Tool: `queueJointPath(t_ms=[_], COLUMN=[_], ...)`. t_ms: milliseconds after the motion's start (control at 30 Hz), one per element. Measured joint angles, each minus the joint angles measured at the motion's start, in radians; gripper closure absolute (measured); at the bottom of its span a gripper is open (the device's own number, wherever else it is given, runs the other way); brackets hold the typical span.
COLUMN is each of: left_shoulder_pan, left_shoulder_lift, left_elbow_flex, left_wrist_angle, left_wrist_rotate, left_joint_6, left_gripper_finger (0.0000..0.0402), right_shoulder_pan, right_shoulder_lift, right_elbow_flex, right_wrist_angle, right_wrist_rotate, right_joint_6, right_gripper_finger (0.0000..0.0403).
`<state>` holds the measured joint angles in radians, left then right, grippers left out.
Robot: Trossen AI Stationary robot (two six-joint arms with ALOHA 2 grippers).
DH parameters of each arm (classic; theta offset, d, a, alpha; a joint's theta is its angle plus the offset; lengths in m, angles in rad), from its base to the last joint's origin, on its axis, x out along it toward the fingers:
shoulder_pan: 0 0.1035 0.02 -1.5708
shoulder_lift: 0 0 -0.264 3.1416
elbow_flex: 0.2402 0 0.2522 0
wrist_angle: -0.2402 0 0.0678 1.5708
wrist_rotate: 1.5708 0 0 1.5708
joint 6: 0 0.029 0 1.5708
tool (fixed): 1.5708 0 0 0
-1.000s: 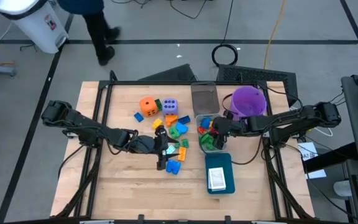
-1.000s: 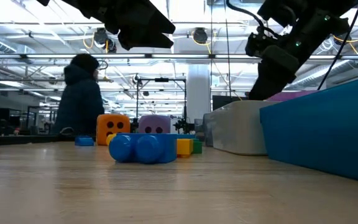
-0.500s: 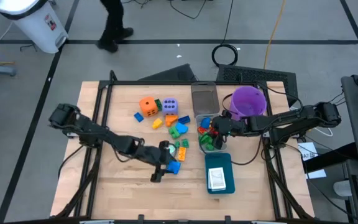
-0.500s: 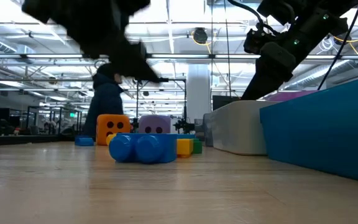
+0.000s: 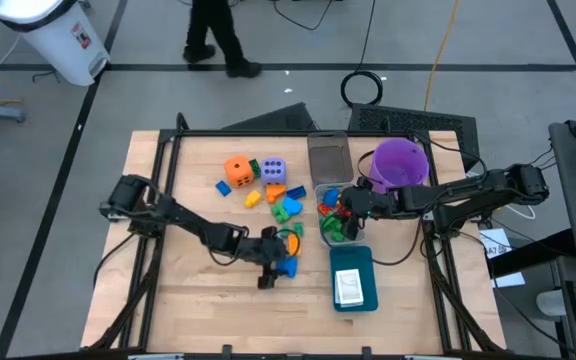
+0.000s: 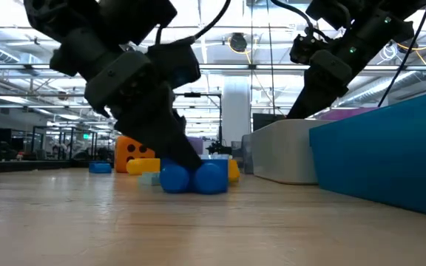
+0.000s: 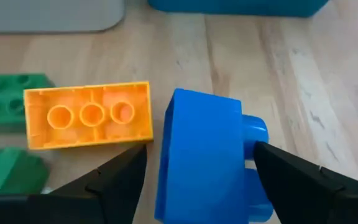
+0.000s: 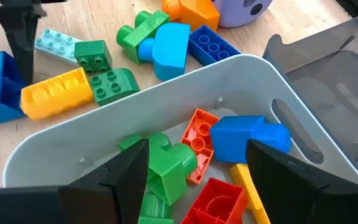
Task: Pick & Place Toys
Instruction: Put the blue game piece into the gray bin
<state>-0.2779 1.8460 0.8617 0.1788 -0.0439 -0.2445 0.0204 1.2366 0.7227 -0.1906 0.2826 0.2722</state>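
Left gripper [image 7: 197, 180]: fingers spread wide, straddling the blue block [image 7: 204, 155] on the table, not yet clamped. Yellow block [image 7: 89, 115] just beside; closing off-centre could nudge it or tip the blue one. Right gripper [image 8: 194, 180]: open, empty, over the white bin [image 8: 253, 81] of toys.
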Motion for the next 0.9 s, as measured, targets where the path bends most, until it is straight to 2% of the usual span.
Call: queueJointPath(t_ms=[133, 333, 467, 667, 900], left_shoulder_pan=[0.007, 0.006, 0.006, 0.007, 0.007], left_shoulder_lift=[0.001, 0.0, 0.001, 0.001, -0.024], left_elbow_flex=[0.0, 0.0, -0.001, -0.001, -0.003], left_wrist_angle=[0.014, -0.016, 0.006, 0.014, 0.034], left_wrist_rotate=[0.018, 0.021, 0.018, 0.012, 0.013], left_joint_6=[0.001, 0.025, 0.041, 0.039, 0.064], left_gripper_finger=[0.0092, 0.0119, 0.0155, 0.0231, 0.0234], right_shoulder_pan=[0.0, 0.0, 0.0, 0.0, 0.0], right_shoulder_lift=[0.0, 0.0, 0.0, 0.0, 0.0], right_elbow_flex=[0.0, 0.0, 0.0, 0.0, 0.0], right_wrist_angle=[0.0, 0.0, 0.0, 0.0, 0.0], right_wrist_rotate=[0.0, 0.0, 0.0, 0.0, 0.0], right_joint_6=[0.0, 0.0, 0.0, 0.0, 0.0], right_gripper_finger=[0.016, 0.0161, 0.0164, 0.0165, 0.0165])
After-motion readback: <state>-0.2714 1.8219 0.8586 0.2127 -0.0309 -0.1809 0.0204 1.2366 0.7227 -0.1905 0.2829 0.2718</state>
